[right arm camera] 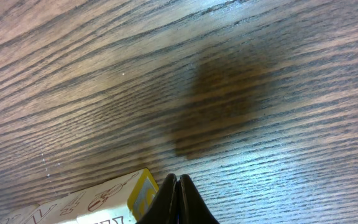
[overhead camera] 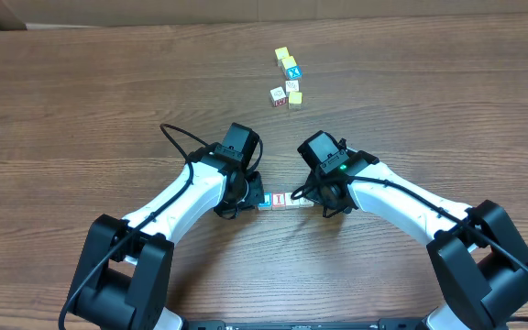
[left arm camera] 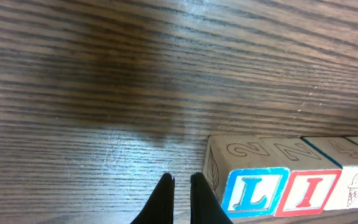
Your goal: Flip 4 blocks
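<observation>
The four blocks lie in one straight row on the near part of the tabletop, between the two grippers. The long axis of this row runs from left to right.

The left gripper stands at the left end of the row, just beside the L block. Its jaws are almost together and hold nothing. The right gripper stands at the right end, just beside the end block, which shows a yellow side face. Its jaws are pressed together and are also empty. You cannot tell from these views whether either tip touches a block.

So each arm is nearer to its own end, and the row lies inward from both. I think a push along the row would only squeeze it. To turn the blocks over, you probably must come from the near or far side of the row.

The far cubes are well apart from the row.
</observation>
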`<action>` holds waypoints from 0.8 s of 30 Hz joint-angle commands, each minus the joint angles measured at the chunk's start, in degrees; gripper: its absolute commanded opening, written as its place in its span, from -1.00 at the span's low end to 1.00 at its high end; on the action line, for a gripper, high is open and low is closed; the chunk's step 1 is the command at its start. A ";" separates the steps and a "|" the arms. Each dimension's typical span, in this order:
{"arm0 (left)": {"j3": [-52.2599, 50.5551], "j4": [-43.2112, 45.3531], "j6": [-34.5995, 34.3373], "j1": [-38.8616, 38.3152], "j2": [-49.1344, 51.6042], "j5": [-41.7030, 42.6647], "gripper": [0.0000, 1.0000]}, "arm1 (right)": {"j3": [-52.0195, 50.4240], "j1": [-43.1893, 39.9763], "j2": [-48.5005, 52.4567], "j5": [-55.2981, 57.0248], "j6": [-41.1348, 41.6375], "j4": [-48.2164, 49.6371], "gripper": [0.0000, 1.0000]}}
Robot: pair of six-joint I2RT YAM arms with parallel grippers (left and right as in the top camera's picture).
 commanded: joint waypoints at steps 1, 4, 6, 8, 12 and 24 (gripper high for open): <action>-1.07 0.59 -0.55 -0.44 -0.13 0.33 -0.91 | -0.28 0.26 0.31 0.17 0.61 0.39 -0.92; -1.51 0.81 -0.55 -0.44 -0.13 0.35 -0.92 | -0.28 0.26 0.31 0.17 0.61 0.39 -0.92; -1.81 1.18 -0.55 -0.44 -0.13 0.35 -0.92 | -0.28 0.26 0.31 0.17 0.63 0.39 -0.93; -1.86 1.73 -0.50 -0.44 -0.13 0.35 -0.91 | -0.28 0.26 0.31 0.17 0.61 0.39 -0.92; -1.86 3.15 -0.52 -0.44 -0.13 0.87 -0.91 | -0.28 0.26 0.31 0.17 0.61 0.42 -0.93; -1.86 3.61 -0.48 -0.44 -0.13 2.12 -0.92 | -0.28 0.26 0.31 0.15 0.63 0.42 -0.93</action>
